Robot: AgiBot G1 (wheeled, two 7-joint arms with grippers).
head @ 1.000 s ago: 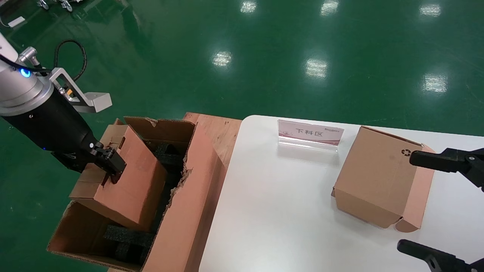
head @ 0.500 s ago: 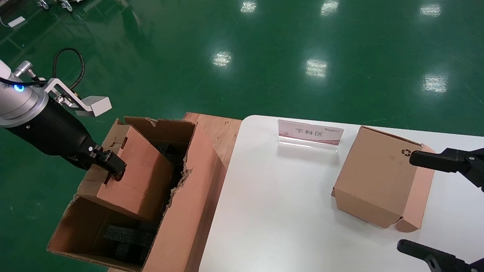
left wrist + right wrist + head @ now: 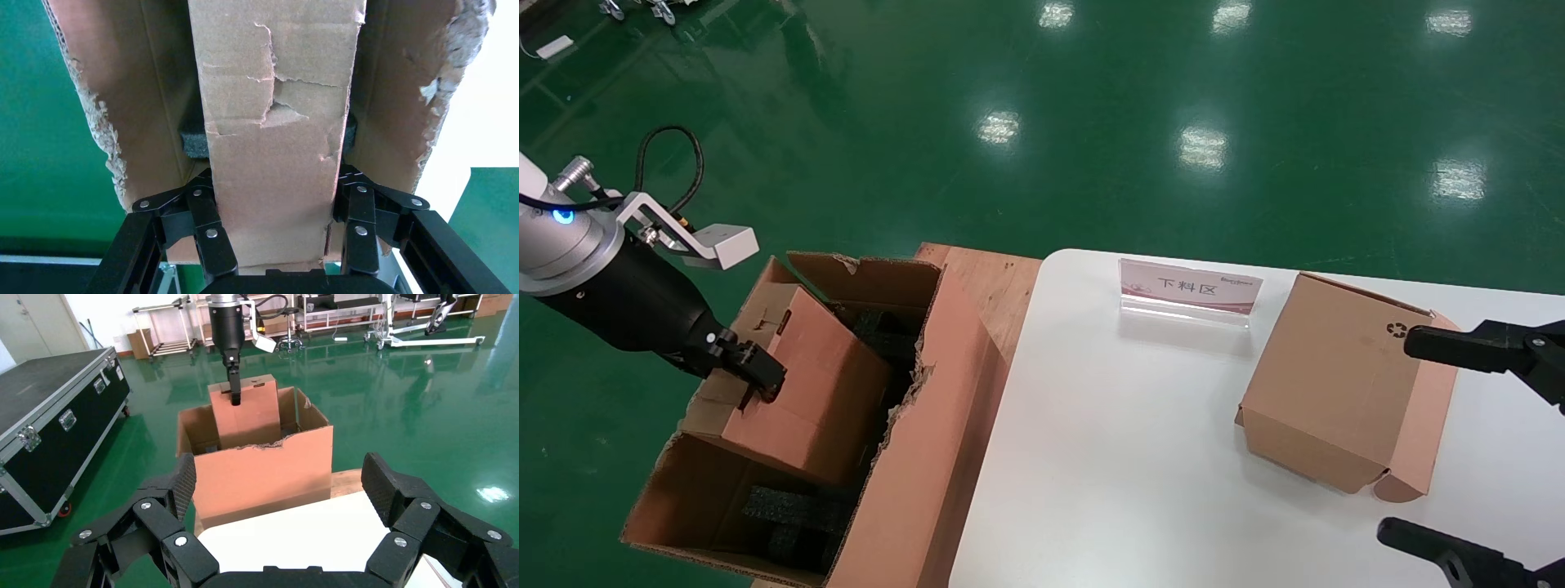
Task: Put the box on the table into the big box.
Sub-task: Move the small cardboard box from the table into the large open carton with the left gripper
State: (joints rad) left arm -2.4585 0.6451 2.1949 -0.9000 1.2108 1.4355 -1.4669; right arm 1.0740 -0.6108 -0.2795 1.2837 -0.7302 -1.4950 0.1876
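Note:
The box [image 3: 813,384], small plain brown cardboard, hangs tilted and partly sunk into the big box [image 3: 928,457], over black foam blocks [image 3: 789,514]. My left gripper [image 3: 756,380] is shut on its upper left edge. In the left wrist view the fingers [image 3: 211,233] clamp both sides of the box [image 3: 275,153], with the big box's torn walls [image 3: 153,92] around it. My right gripper [image 3: 1393,437] stays open at the right side of the white table [image 3: 1107,425]. The right wrist view shows the box [image 3: 248,419] standing in the big box [image 3: 269,471].
A cardboard box with a black recycling symbol [image 3: 1336,384] sits on the table near my right gripper. A small sign stand [image 3: 1189,290] is at the table's far edge. A wooden pallet [image 3: 993,278] lies under the big box on green floor.
My left gripper has moved down and slightly left with the box, which now sits lower in the big box. The right arm has not moved.

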